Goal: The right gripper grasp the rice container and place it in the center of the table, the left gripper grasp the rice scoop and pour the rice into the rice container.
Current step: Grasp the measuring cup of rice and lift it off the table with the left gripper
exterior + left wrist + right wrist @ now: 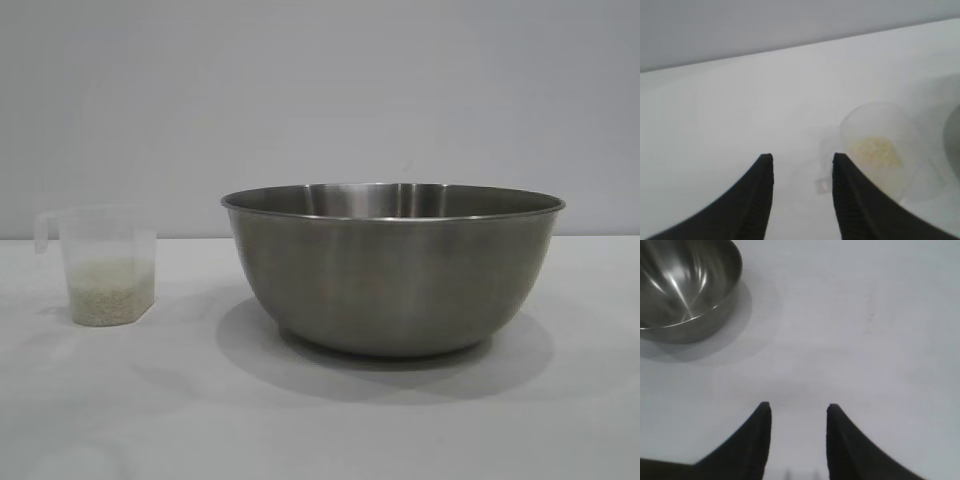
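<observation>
Here left pincer (802, 172) gapes beside scoop (875, 150).

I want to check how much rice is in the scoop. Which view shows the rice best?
The exterior view: the rice shows side-on through the rice scoop, filling roughly its lower part. The left wrist view looks down into the scoop, so only the rice's top surface shows, blurred. The right wrist view shows no rice, only the rice container.

A large round brushed-steel mixing bowl (393, 268) stands on the flat white table (320, 420). To its left, a clear gap apart, stands a small translucent plastic measuring cup (105, 265). Table in front of the bowl lies unobstructed.
</observation>
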You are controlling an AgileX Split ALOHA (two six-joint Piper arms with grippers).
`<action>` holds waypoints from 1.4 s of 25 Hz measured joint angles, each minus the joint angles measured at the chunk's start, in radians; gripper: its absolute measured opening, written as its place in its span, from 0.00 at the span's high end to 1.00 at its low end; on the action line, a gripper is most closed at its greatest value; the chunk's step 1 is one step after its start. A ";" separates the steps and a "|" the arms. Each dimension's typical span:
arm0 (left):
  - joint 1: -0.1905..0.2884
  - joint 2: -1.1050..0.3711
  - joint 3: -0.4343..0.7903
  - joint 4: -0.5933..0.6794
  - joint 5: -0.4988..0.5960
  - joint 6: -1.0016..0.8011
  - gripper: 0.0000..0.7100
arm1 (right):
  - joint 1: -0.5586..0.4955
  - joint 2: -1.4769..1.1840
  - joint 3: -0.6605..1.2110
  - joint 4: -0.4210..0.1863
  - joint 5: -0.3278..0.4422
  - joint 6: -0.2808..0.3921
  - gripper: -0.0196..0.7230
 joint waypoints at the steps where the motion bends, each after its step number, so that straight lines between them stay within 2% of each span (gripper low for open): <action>1: 0.000 0.031 0.000 0.011 -0.038 -0.014 0.62 | 0.000 0.000 0.000 0.002 0.000 0.000 0.62; 5: 0.000 0.169 -0.002 0.072 -0.137 -0.043 0.62 | 0.000 0.000 0.000 0.004 0.000 0.000 0.62; 11: 0.000 0.275 -0.013 0.073 -0.145 -0.079 0.62 | 0.000 0.000 0.000 0.006 0.000 0.000 0.62; 23: 0.000 0.298 -0.107 0.008 -0.147 -0.087 0.62 | 0.000 0.000 0.000 0.006 0.000 0.000 0.62; 35: 0.000 0.311 -0.112 -0.003 -0.149 -0.087 0.62 | 0.000 0.000 0.000 0.008 0.000 0.000 0.62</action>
